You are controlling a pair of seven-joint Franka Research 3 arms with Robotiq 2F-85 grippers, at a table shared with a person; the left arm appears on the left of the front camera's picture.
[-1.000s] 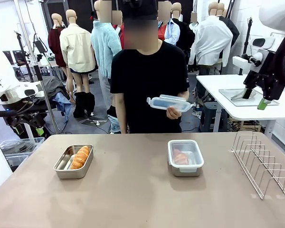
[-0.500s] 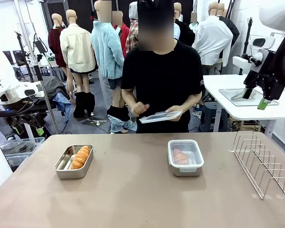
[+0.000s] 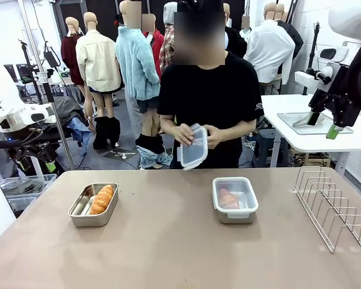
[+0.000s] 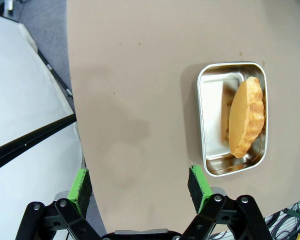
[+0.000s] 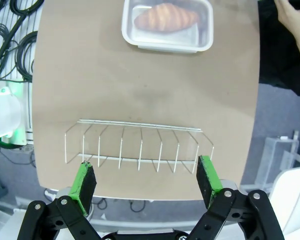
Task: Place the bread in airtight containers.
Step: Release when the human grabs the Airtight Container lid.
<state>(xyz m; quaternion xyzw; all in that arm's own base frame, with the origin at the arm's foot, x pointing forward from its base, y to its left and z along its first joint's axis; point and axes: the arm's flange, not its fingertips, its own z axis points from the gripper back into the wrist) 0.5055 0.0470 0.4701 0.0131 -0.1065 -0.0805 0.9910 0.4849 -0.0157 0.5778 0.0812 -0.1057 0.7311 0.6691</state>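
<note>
Green-padded and black, the left gripper [image 4: 140, 185] hangs above the tan surface [image 3: 168, 253] with its jaws spread wide and nothing between them; its own view looks straight down on an open rectangular stainless-steel tin [image 4: 232, 118] with rounded corners, which lies ahead and to one side of the pads. In that tin a golden-brown ridged croissant [image 4: 246, 116] leans along one long wall, leaving bare metal on the other side. The right gripper [image 5: 146, 181] also stands with jaws fully apart and empty, poised over a silver wire rack [image 5: 138, 146] near the surface's edge. Beyond the rack in the right wrist view sits the second steel tin [image 5: 167, 24], closed under a clear plastic snap lid, with a second croissant [image 5: 166, 17] visible through it. In the front view the open tin [image 3: 93, 205] sits toward the left of the surface, the lidded one [image 3: 234, 199] right of centre, well apart, and the rack [image 3: 332, 208] stands at the far right. At the far side a person in a black shirt holds another clear plastic lid [image 3: 194, 146] tilted on edge between both hands [image 3: 182, 133], above and behind the surface. Broad bare room lies between the tins and along the near edge.
</note>
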